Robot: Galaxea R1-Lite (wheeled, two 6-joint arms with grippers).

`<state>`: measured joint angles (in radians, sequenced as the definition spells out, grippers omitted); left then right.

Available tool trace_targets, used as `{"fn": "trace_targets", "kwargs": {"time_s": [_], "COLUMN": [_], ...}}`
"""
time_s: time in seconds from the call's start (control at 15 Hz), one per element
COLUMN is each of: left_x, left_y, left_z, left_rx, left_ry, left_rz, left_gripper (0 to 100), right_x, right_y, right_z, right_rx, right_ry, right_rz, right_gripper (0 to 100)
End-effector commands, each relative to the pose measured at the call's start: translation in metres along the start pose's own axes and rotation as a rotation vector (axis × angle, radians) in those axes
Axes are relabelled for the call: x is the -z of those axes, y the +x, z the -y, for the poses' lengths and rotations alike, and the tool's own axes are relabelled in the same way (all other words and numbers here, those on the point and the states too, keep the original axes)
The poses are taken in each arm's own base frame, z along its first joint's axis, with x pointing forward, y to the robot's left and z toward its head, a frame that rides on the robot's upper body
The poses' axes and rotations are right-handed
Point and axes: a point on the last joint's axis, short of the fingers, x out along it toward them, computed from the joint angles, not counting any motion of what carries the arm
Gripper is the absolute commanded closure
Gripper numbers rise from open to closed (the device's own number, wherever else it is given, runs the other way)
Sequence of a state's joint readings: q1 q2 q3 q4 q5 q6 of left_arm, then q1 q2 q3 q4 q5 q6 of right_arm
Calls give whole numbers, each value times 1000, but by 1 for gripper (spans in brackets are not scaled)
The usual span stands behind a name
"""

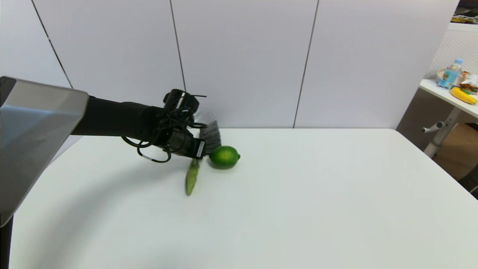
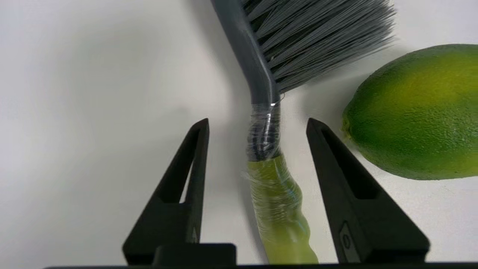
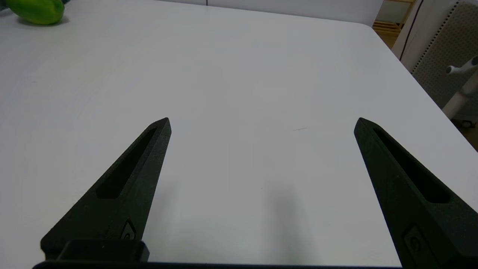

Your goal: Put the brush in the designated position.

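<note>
Where the left arm reaches across the white table, the left gripper hangs over the brush, its two black fingers spread apart on either side of the neck where the dark grey head meets the lime-green handle; neither finger touches the brush, so the gripper grasps nothing. No brand name or readable writing appears on the brush; only a small oval mark shows near the base of each finger, too small to read. The brush lies flat on the table, left of centre and towards the far edge, with its bristles pointing to the right and its handle towards the robot. A lime sits just beside the brush head on its right, close to the bristles.

The left wrist view alone shows clear film wrapped around the neck and the ridged handle, and the fan of grey bristles spreading towards the lime. The head view alone shows a side table at the far right carrying a water bottle and a banana. The right gripper, seen only in the right wrist view, hovers above bare table well apart from the lime, its fingers wide apart and holding nothing.
</note>
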<state>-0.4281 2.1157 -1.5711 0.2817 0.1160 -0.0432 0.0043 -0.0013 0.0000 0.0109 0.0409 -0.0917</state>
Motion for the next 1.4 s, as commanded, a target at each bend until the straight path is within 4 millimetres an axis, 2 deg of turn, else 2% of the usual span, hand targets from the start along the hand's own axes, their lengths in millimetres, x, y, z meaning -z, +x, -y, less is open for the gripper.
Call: {"fn": "trace_targets", "kwargs": {"time_s": [0.07, 0.2, 0.33, 0.4, 0.53, 0.73, 0.8, 1.07, 1.13, 1.27, 1.4], "left_x": [-7, -12, -14, -9, 14, 61, 79, 147, 172, 209, 244], "left_y": [-16, -52, -105, -139, -189, -239, -252, -286, -293, -297, -292], "left_z": [-2, -6, -12, -16, -23, -31, -34, -47, -50, -52, -50], "left_rx": [-1, -1, 1, 4, 7, 8, 5, -62, -98, -139, -168], "left_ry": [-3, -3, -5, -14, -27, -29, -35, -22, -12, -13, -10], "left_rz": [41, 77, 138, 193, 254, 331, 397, 569, 604, 637, 683], "left_gripper": [0, 0, 0, 0, 0, 0, 0, 0, 0, 0, 0], "right_x": [0, 0, 0, 0, 0, 0, 0, 0, 0, 0, 0], "right_y": [0, 0, 0, 0, 0, 0, 0, 0, 0, 0, 0], "right_z": [0, 0, 0, 0, 0, 0, 0, 0, 0, 0, 0], "right_rx": [-1, -1, -1, -1, 0, 0, -1, 0, -1, -1, -1], "right_ry": [-2, 0, 0, 0, 0, -2, -2, 0, -2, -2, -2], "right_rz": [-3, -3, -3, -3, -3, -3, -3, -3, -3, -3, -3], "right_gripper": [0, 0, 0, 0, 0, 0, 0, 0, 0, 0, 0]}}
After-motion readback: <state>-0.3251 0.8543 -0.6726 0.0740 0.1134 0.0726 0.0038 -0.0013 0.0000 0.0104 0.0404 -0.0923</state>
